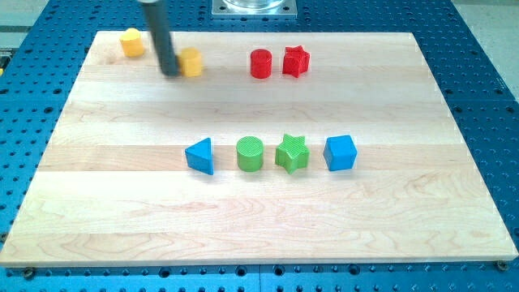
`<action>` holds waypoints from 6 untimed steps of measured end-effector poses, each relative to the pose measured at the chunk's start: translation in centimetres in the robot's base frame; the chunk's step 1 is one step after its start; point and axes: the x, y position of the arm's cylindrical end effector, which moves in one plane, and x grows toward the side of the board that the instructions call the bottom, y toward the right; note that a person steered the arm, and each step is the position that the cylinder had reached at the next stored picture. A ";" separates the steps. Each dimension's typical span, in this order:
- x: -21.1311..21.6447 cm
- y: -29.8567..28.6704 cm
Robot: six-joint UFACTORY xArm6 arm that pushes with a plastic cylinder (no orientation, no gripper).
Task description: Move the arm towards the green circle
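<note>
The green circle (250, 153) stands near the middle of the wooden board (122, 211), in a row with a blue triangle (200, 156) on its left, a green star (292, 153) on its right and a blue cube (340, 152) further right. My tip (171, 73) is near the board's top left, touching or just beside the left side of a yellow block (190, 62). The tip is well up and to the left of the green circle.
Another yellow block (132, 41) sits at the board's top left corner. A red cylinder (260, 63) and a red star (296, 61) stand at the top middle. A metal base (254, 7) is above the board's top edge.
</note>
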 end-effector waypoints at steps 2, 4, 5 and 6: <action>6.7 5.8; 16.2 31.9; 24.5 30.7; 25.6 19.8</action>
